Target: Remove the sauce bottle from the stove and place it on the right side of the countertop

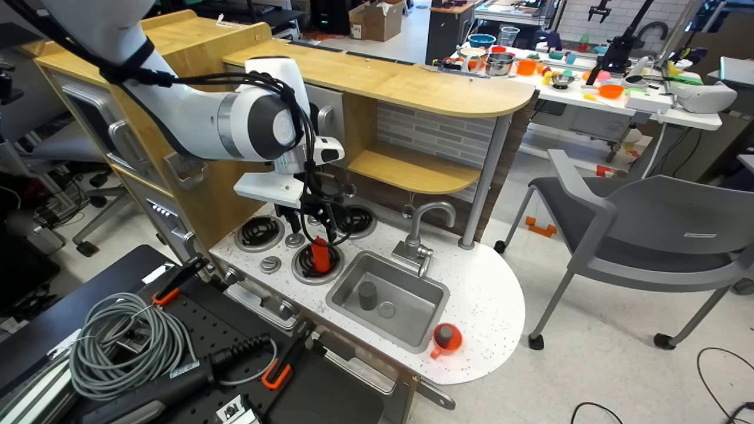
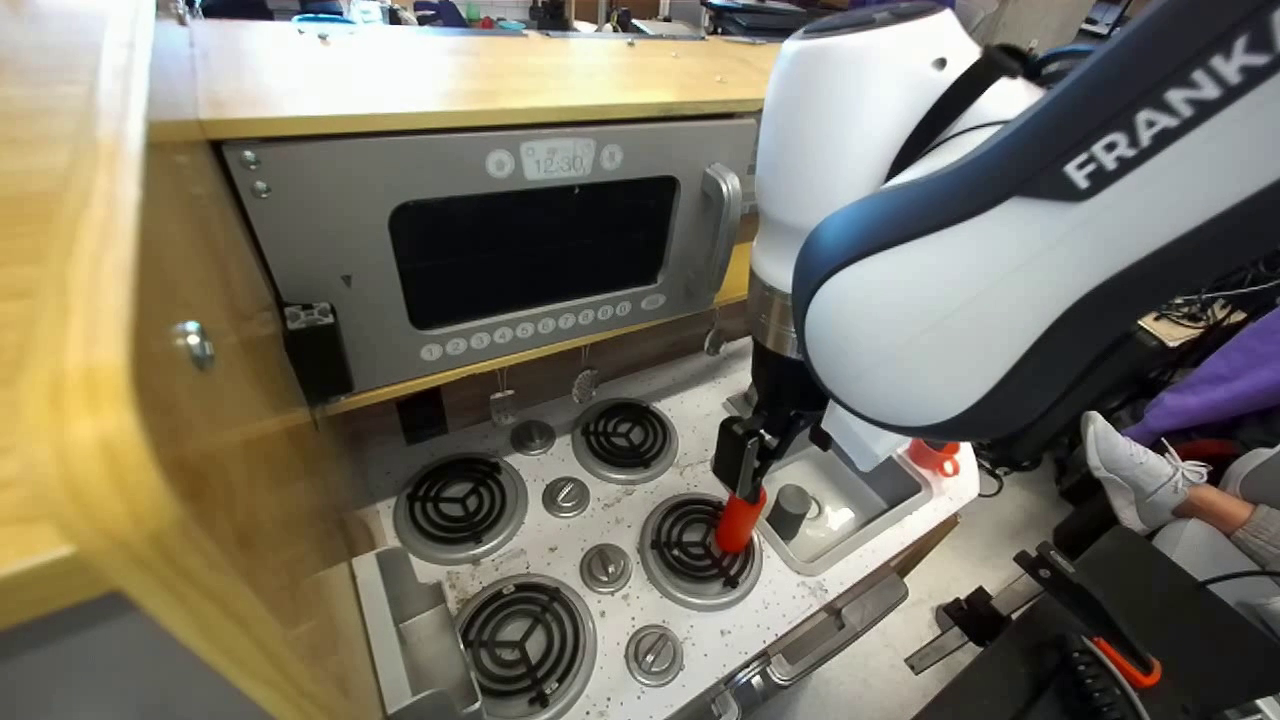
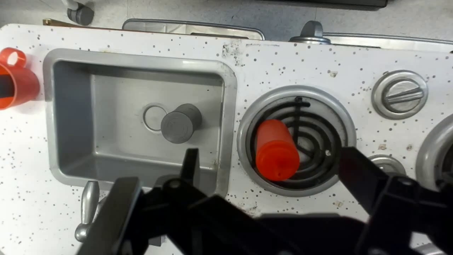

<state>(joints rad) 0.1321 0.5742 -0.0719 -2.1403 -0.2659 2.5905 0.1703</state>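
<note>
The red sauce bottle (image 1: 321, 258) stands on the burner beside the sink, on the white stove (image 2: 560, 550). It also shows in an exterior view (image 2: 739, 522) and in the wrist view (image 3: 274, 145), where its capped top faces the camera. My gripper (image 1: 312, 224) is above the bottle. In the wrist view the gripper's (image 3: 269, 152) fingers are wide apart, one on each side of the bottle, with gaps and nothing held. The bottle is nearer the finger away from the sink. The white countertop (image 1: 489, 288) extends past the sink to a rounded end.
The steel sink (image 1: 406, 327) holds a grey cylinder (image 1: 367, 295). A faucet (image 1: 415, 227) stands behind it. A red-orange cup (image 1: 455, 340) with a dark item inside sits near the rounded end. A microwave-like box (image 2: 530, 250) and a wooden shelf (image 1: 412, 171) overhang the back.
</note>
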